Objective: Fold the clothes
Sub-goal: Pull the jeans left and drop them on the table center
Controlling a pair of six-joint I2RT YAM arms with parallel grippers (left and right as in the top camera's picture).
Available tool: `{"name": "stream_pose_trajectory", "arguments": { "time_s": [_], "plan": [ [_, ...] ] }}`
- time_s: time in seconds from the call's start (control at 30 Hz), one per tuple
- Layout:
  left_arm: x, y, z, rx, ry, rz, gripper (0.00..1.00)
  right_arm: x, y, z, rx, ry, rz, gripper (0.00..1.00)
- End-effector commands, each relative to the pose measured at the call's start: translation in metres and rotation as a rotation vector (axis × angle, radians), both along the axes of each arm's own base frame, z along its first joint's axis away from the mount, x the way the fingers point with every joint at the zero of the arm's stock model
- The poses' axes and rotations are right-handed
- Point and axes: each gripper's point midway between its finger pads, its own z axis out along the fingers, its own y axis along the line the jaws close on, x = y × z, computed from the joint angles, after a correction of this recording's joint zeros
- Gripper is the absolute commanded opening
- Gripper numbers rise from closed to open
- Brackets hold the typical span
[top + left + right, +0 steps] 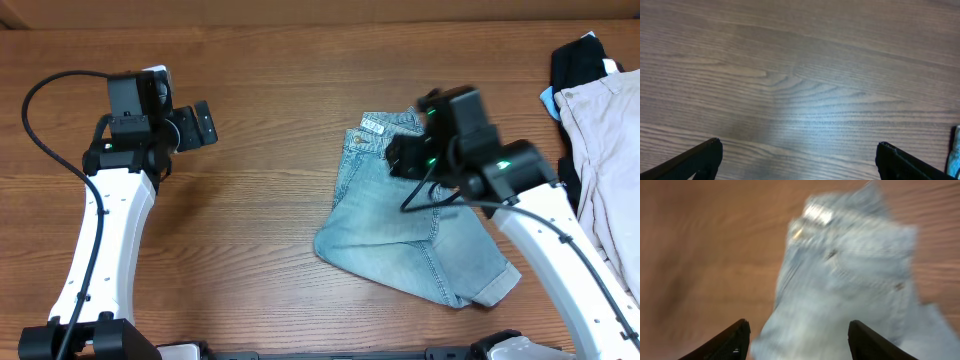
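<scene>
Overhead: right end effector [798, 326] above jeans [400, 235], left end effector [799, 145] apart, both agape, empty.

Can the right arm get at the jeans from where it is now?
Probably yes. The right pincer hangs open over the waistband end of the jeans, with nothing between them. The beige trousers and black garment lie off to the side.
</scene>
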Motion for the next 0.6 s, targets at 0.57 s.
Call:
{"name": "stream_pose_trajectory", "arguments": {
  "time_s": [0.57],
  "plan": [
    [-0.005,-0.011,0.006,-0.032,0.007,-0.061,1.00,0.080,-0.098,-0.149,-0.048,0.229,-0.113,0.70]
  ]
}}
